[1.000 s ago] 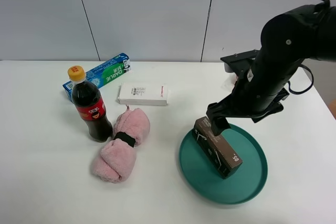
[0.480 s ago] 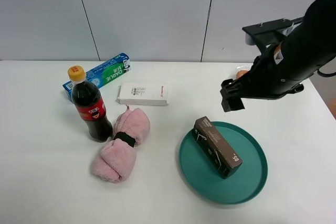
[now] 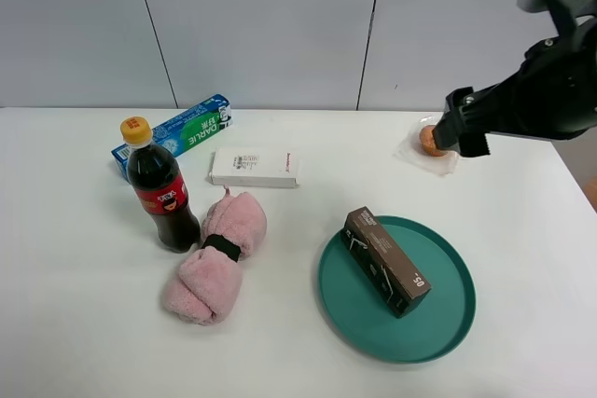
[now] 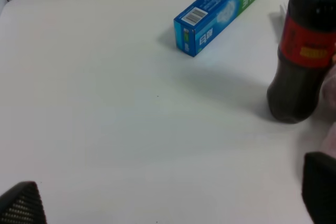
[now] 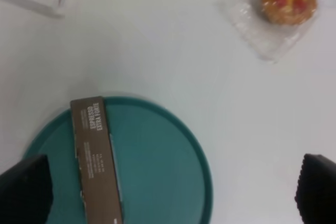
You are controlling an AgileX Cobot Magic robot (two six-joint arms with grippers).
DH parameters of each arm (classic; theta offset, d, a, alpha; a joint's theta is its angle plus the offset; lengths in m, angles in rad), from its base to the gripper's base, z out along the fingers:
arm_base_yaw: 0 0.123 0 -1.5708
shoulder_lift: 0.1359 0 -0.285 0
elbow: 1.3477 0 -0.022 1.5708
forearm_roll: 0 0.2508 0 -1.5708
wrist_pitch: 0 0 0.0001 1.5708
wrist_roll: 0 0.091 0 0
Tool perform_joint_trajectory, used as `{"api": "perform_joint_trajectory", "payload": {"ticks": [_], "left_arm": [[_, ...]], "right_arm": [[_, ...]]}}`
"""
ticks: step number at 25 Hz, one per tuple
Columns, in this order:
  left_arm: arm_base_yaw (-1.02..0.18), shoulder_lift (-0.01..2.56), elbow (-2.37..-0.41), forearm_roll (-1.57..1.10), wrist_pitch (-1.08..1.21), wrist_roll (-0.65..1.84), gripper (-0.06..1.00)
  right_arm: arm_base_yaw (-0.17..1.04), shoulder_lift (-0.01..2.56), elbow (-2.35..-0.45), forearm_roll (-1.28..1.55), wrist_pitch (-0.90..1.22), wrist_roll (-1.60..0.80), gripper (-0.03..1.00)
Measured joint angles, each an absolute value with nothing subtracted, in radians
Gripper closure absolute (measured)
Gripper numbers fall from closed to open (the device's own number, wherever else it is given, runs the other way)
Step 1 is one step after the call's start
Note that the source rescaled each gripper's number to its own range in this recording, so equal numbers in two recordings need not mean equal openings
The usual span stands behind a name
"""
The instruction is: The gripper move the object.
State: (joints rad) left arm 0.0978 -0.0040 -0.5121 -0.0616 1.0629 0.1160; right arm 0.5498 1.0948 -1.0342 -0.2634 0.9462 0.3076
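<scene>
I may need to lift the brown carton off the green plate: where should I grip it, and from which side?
Come from straight above and close across the narrow width of the brown carton, near mid-length. It lies flat and diagonal on the green plate, with both long sides free.

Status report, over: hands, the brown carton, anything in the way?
Left hand open, empty. Right hand open, raised clear. Brown carton flat on teal plate. Nothing over it.

A blue-green toothpaste box (image 4: 223,11) lies near a cola bottle (image 4: 303,56) (red label). The left gripper (image 4: 170,195) has its tips wide apart.
</scene>
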Motion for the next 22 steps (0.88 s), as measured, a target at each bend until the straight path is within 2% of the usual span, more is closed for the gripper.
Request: {"api": "perform_joint_trajectory", "payload": {"ticks": [15,22], "left_arm": [[0.098,-0.004,-0.512,-0.062,1.063,0.116,-0.06],[0.098,-0.004,-0.512,-0.062,1.063,0.116,-0.06]], "right_arm": [[0.548,0.821,-1.034,-0.446,1.193,0.460,0.08],[0.548,0.753,-1.034,-0.464,1.218,0.471,0.08]]}}
